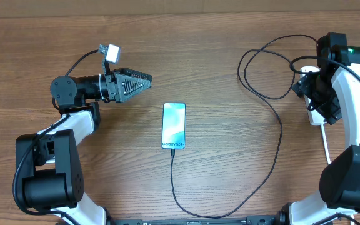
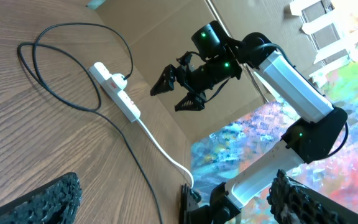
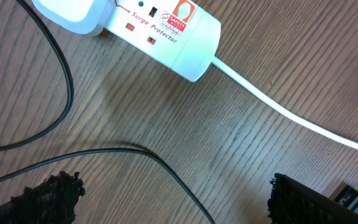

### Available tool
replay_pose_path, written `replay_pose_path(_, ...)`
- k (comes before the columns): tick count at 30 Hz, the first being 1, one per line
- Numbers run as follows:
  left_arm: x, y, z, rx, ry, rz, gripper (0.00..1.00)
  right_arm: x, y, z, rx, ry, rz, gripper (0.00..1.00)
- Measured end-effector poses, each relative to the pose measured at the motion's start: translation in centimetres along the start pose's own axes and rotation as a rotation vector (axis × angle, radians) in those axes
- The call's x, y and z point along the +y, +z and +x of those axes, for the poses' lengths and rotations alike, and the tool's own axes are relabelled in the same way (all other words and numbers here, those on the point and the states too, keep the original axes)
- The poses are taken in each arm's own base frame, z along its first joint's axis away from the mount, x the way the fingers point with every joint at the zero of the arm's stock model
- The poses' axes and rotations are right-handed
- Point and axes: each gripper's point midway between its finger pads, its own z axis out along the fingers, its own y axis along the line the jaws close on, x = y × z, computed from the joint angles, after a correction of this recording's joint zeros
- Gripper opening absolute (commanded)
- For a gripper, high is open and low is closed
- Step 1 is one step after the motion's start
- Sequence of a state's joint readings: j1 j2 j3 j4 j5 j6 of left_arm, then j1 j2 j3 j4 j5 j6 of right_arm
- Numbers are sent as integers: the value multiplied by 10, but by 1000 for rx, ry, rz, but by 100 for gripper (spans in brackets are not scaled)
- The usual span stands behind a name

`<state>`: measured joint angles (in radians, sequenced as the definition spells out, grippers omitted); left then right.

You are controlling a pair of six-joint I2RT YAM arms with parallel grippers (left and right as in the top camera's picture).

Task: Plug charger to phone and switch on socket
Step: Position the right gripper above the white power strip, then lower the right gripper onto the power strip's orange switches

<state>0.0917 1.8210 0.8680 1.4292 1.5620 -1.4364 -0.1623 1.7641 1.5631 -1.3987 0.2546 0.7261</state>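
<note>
The phone [image 1: 174, 125] lies flat mid-table, screen lit light blue. The charger's thin black cable [image 1: 277, 147] meets its bottom edge, loops toward the front edge and runs back right to the socket [image 1: 306, 67]. That white strip is mostly hidden under my right arm in the overhead view. The right wrist view shows its end [image 3: 166, 31] with red-shuttered socket holes and a plug at the top left. My right gripper [image 1: 314, 94] hovers open above the socket [image 2: 118, 92], holding nothing. My left gripper [image 1: 147, 80] is open and empty, up and left of the phone.
The socket's thick white cord [image 3: 291, 115] runs off toward the table's right front [image 1: 325, 144]. Loops of black cable [image 1: 261, 62] lie left of the socket. A cardboard wall [image 2: 166, 37] stands behind the table's far edge.
</note>
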Motion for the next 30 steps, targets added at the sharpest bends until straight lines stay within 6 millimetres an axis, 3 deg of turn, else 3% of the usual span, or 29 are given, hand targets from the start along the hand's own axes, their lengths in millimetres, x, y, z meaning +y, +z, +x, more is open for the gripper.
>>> replay_pose_path(20, 0, 0, 0, 0, 0, 0, 100, 0, 0, -7, -25, 11, -2, 100)
replay_pose_path(30, 0, 0, 0, 0, 0, 0, 100, -28, 9, -32, -23, 129, 6, 100)
